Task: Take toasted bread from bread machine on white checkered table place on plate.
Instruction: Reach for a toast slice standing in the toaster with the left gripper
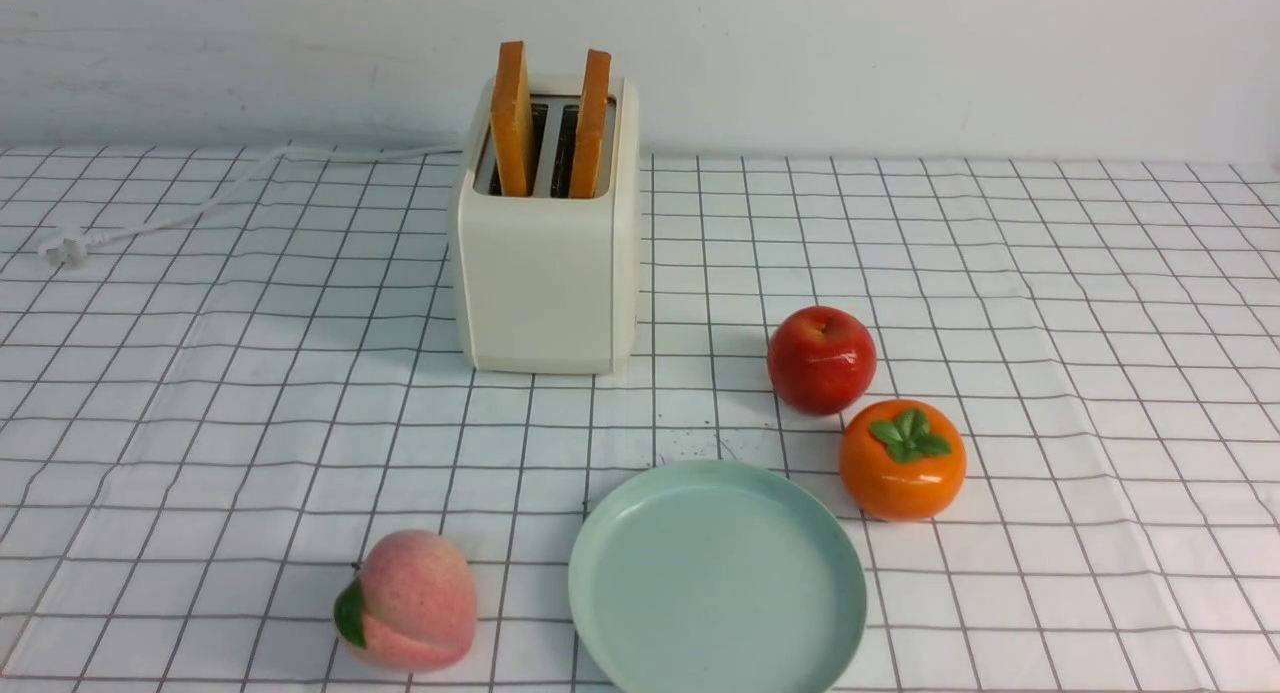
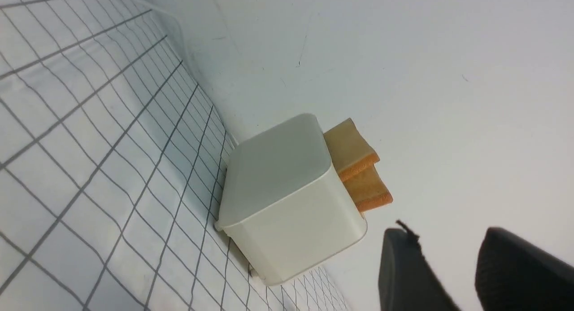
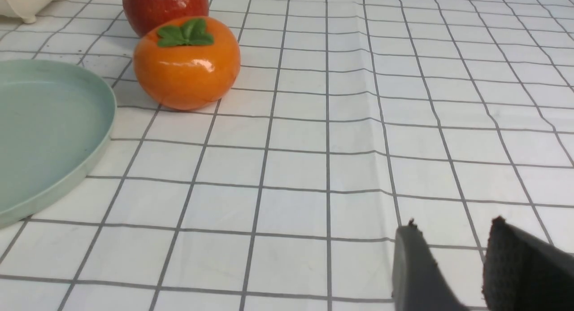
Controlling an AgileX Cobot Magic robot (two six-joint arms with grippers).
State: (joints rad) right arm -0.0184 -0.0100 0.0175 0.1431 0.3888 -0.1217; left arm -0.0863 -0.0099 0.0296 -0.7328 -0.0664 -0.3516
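The cream-white bread machine (image 1: 548, 263) stands at the back middle of the white checkered table (image 1: 1050, 373). Two slices of toasted bread (image 1: 513, 118) (image 1: 591, 123) stand upright in its slots. The mint-green plate (image 1: 625, 543) lies empty at the front middle. Neither arm shows in the front view. In the left wrist view my left gripper (image 2: 444, 232) is open and empty, well apart from the bread machine (image 2: 287, 199) and its toasted bread (image 2: 358, 172). In the right wrist view my right gripper (image 3: 453, 221) is open and empty above the cloth, apart from the plate (image 3: 105, 122).
A red apple (image 1: 821, 359) and an orange persimmon (image 1: 901, 459) sit right of the plate. A pink peach (image 1: 410, 600) sits left of it. The toaster's white cord and plug (image 1: 65, 245) lie at the back left. A white wall (image 1: 900, 53) stands behind.
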